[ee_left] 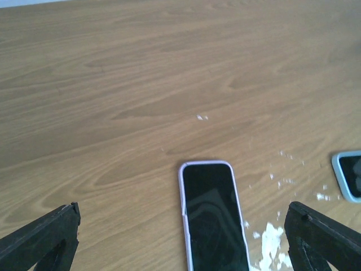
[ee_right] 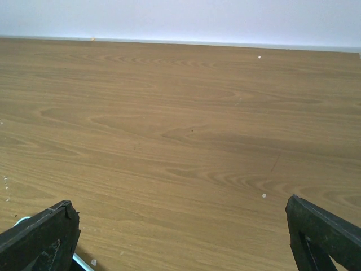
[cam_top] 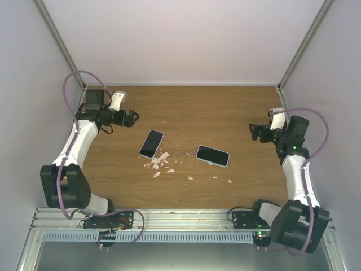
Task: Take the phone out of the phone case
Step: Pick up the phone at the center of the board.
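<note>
A phone in a lilac case [cam_top: 152, 143] lies screen up left of the table's middle; it also shows in the left wrist view [ee_left: 213, 217] between my fingers and ahead of them. A second phone in a light blue case [cam_top: 212, 155] lies to its right, its corner showing in the left wrist view [ee_left: 350, 175]. My left gripper [cam_top: 133, 117] is open and empty, above the table to the upper left of the lilac phone. My right gripper [cam_top: 254, 131] is open and empty at the right, apart from the blue phone.
Several white scraps [cam_top: 159, 162] lie scattered between and below the two phones, also seen in the left wrist view [ee_left: 273, 237]. White walls and metal posts enclose the wooden table [cam_top: 186, 107] at back and sides.
</note>
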### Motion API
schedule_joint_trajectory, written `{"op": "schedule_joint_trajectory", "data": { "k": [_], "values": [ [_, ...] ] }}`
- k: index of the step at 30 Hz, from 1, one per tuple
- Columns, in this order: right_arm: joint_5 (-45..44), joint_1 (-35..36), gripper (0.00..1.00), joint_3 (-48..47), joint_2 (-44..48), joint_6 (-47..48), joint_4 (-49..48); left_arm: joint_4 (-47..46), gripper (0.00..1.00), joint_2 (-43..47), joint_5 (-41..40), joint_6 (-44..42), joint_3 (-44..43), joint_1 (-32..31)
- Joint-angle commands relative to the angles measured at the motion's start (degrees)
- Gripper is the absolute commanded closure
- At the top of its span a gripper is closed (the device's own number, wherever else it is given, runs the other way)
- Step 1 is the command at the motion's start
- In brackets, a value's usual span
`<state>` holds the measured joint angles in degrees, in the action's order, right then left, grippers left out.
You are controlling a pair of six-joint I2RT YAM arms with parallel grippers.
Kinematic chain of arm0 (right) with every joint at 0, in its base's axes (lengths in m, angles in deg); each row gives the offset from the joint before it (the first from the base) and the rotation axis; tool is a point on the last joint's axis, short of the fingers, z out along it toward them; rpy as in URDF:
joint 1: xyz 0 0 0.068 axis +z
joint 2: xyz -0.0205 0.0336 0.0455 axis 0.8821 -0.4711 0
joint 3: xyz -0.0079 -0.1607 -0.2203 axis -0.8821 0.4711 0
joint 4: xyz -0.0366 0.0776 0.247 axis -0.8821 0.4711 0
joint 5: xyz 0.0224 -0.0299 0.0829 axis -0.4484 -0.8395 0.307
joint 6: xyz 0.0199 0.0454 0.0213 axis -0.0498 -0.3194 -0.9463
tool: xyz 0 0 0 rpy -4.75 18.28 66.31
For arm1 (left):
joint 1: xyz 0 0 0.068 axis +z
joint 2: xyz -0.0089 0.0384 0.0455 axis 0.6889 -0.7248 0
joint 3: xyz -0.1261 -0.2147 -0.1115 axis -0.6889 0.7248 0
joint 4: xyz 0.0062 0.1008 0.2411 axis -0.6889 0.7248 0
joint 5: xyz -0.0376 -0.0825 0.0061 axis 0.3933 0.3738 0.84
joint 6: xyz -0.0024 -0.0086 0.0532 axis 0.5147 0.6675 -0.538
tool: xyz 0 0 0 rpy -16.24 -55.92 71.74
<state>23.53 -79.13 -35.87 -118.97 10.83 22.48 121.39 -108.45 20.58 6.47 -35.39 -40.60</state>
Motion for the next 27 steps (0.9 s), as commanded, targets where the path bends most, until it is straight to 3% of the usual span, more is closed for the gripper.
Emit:
{"op": "schedule_joint_trajectory", "data": {
  "k": [1,7,15,27],
  "values": [
    [-0.1,0.4,0.0,1.7,2.0,-0.3,-3.9,2.4,0.01,2.6,-0.8,-8.4,2.3,-3.9],
    [0.2,0.2,0.0,2.8,3.0,0.0,-4.9,2.5,0.01,5.2,-9.2,-14.9,7.4,-13.0],
    [1.3,-0.1,0.0,3.2,3.0,0.5,-5.2,-1.9,0.01,7.1,-26.7,-19.2,15.2,-27.3],
    [2.1,-0.4,0.0,3.5,3.0,1.0,-5.3,-8.9,0.01,2.2,-35.6,-20.1,18.8,-34.4]
  ]
}}
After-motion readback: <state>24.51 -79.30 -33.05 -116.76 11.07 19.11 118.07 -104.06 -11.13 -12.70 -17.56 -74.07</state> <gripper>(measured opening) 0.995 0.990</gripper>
